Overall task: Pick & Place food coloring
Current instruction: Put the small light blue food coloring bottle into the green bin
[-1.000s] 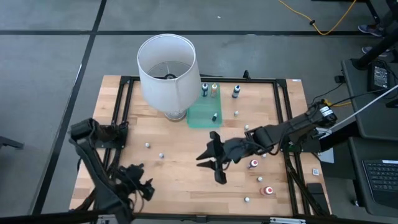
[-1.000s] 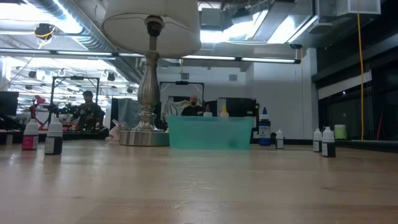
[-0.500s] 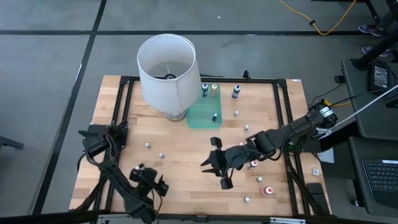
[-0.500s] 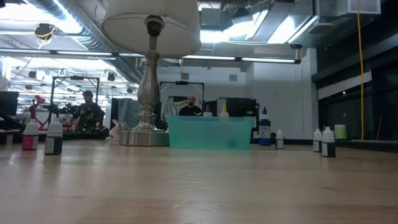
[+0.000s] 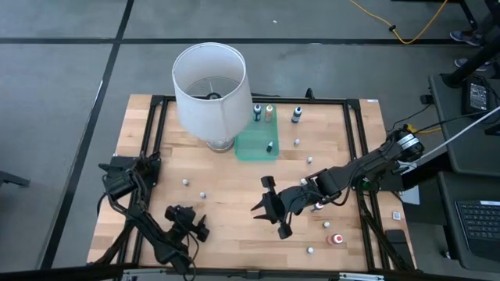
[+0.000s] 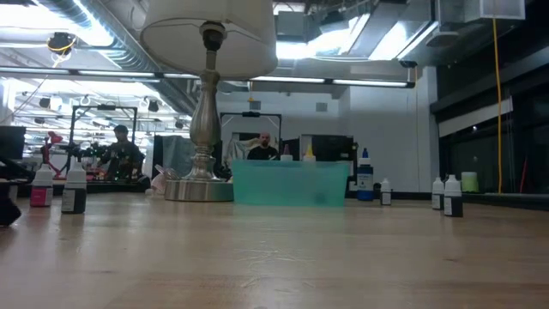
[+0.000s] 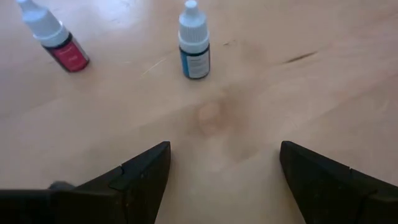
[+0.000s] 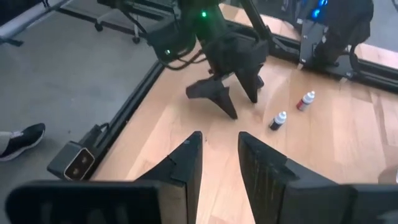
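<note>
Food coloring bottles with white caps stand scattered over the table. A red one point(image 7: 62, 51) and a blue one point(image 7: 194, 45) stand just ahead of my left gripper point(image 7: 224, 171), which is open near the near-left corner point(image 5: 187, 226). The same pair shows in the high view point(image 5: 185, 182) and in the low view point(image 6: 39, 189). My right gripper point(image 5: 269, 215) is open above bare wood at mid-table and holds nothing. More bottles stand by its arm point(image 5: 316, 207), lower right point(image 5: 337, 239), at the far edge point(image 5: 269, 112) and in the green tray point(image 5: 269, 146).
A big white lampshade on a metal base point(image 5: 209, 86) stands far left of centre, with the translucent green tray point(image 5: 251, 148) beside it. A black frame point(image 5: 355, 140) runs around the tabletop. People sit in the room beyond the table point(image 6: 120, 150).
My left arm has swung in from the near-left corner, carrying its gripper a little toward the table's right and far side. My right gripper has moved a short way toward the near edge and stays open. No bottle has moved.
</note>
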`<action>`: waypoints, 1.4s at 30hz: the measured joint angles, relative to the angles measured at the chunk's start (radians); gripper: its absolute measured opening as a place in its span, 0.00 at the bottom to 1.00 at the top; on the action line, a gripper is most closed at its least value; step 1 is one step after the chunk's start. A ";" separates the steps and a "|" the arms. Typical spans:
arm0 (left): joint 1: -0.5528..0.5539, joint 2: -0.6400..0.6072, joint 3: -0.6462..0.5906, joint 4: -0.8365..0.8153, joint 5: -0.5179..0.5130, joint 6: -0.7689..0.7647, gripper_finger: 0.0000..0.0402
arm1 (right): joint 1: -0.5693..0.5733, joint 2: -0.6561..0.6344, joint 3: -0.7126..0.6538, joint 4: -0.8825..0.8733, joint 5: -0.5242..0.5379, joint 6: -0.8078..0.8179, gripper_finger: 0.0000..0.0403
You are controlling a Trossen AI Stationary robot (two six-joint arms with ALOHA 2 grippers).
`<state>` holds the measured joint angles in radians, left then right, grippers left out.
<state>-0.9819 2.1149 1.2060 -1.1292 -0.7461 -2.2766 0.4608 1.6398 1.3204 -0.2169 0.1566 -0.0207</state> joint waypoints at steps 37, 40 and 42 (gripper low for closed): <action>0.134 -0.002 -0.144 0.064 -0.132 0.008 0.73 | 0.009 0.001 -0.230 0.393 -0.026 0.017 0.26; 0.134 -0.002 -0.144 0.078 -0.132 0.008 0.71 | 0.009 0.001 -0.230 0.392 -0.026 0.018 0.26; 0.134 -0.002 -0.144 0.084 -0.136 0.008 0.67 | 0.009 0.001 -0.230 0.392 -0.026 0.018 0.26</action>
<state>-0.8482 2.1132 1.0622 -1.0454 -0.8816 -2.2688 0.4694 1.6409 1.0901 0.1749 0.1307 -0.0025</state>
